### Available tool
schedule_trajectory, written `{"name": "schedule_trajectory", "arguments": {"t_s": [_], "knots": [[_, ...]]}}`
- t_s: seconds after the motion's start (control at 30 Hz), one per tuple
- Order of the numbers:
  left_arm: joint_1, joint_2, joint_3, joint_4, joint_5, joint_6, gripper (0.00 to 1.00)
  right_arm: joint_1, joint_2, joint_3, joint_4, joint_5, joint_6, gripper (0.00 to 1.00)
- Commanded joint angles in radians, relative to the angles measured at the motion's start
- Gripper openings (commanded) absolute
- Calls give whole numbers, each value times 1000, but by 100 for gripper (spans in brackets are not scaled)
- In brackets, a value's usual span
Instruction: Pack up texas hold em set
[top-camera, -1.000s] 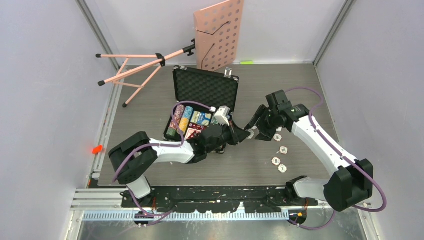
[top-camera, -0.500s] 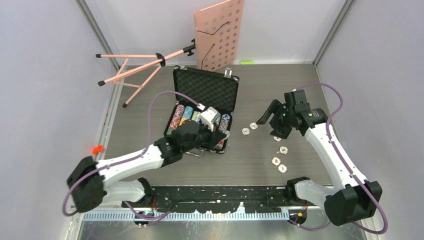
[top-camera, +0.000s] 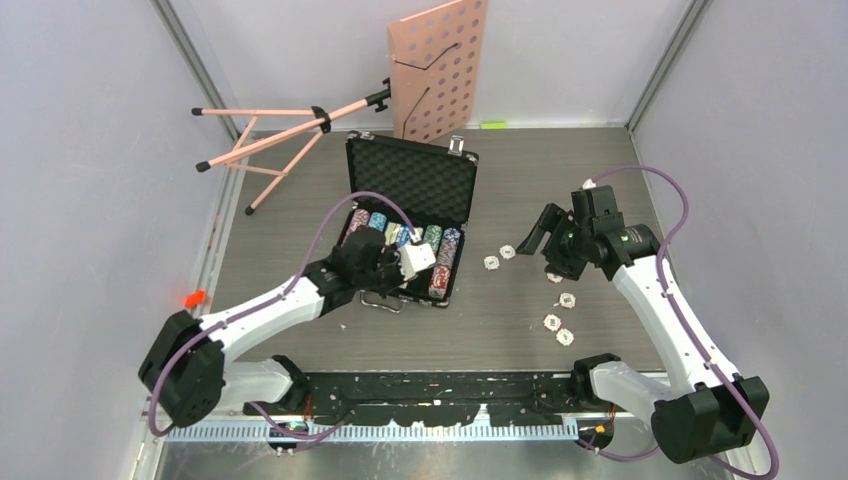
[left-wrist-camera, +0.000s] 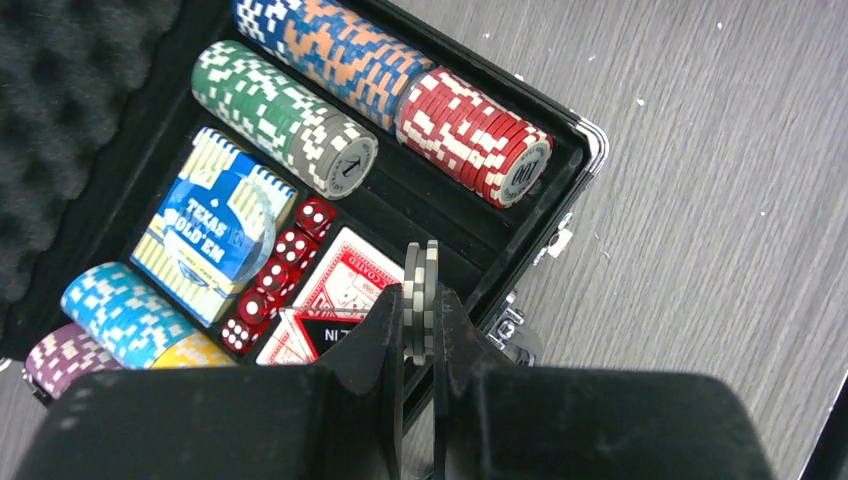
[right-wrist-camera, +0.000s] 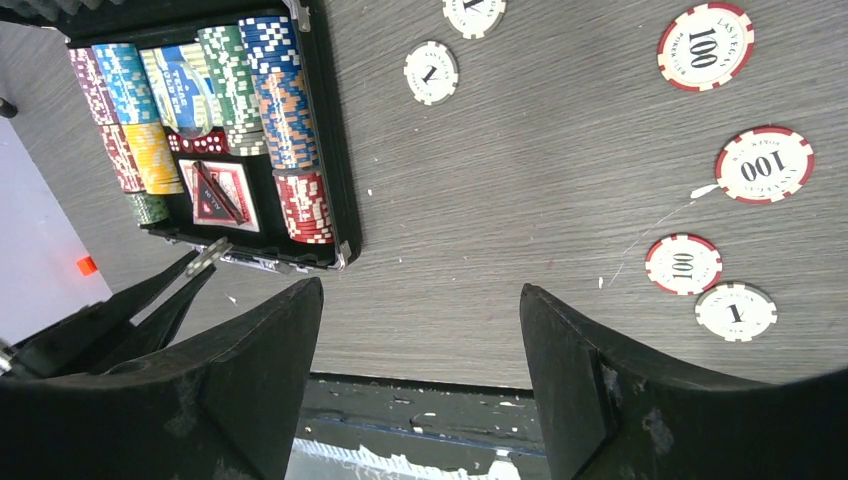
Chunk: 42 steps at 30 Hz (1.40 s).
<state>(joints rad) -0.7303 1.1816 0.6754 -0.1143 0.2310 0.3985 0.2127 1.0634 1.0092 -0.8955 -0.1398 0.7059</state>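
1. Grey-and-white striped chips (left-wrist-camera: 421, 262), three of them standing on edge, are clamped between the fingers of the left gripper (left-wrist-camera: 422, 318). It hangs over the near end of the open black case (top-camera: 410, 178), which lies on the table (top-camera: 300, 190).
2. Matching grey chips finish the green row (left-wrist-camera: 290, 118), so the bare foam channel (left-wrist-camera: 400, 195) just beyond that row is probably where they belong.
3. To place them well, the arm should keep the three upright and face-on to the row's end chip. It should lower fully into the channel before letting go, so no chip rolls onto the dice (left-wrist-camera: 280, 270) or the card deck (left-wrist-camera: 215, 225).
4. The right gripper (right-wrist-camera: 420, 310) hovers empty with its jaws wide apart, above the loose chips (right-wrist-camera: 765, 163) to the right of the case.
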Motion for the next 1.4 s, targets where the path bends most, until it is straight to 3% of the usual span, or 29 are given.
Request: {"name": "schedule_trajectory", "arguments": {"t_s": [0.0,0.4,0.7,0.77,0.97,1.37], "knots": [[19,96,120,-70,41,150,0,-4,-23,-7,24,3,-29,78],[22,315,212,7,63,212,0,-4,-54,-12,1,40,-51,78],[21,397,226,107,31,243,2,-4,-47,-4,12,50,-48,77],[21,414,232,136,19,245,6,-4,-42,-4,12,55,-48,77],[22,452,253,154,-37,249,35,-4,-43,-12,13,59,-38,76],[22,387,182,268,-127,237,36,-4,-22,-42,35,38,-15,75]]}}
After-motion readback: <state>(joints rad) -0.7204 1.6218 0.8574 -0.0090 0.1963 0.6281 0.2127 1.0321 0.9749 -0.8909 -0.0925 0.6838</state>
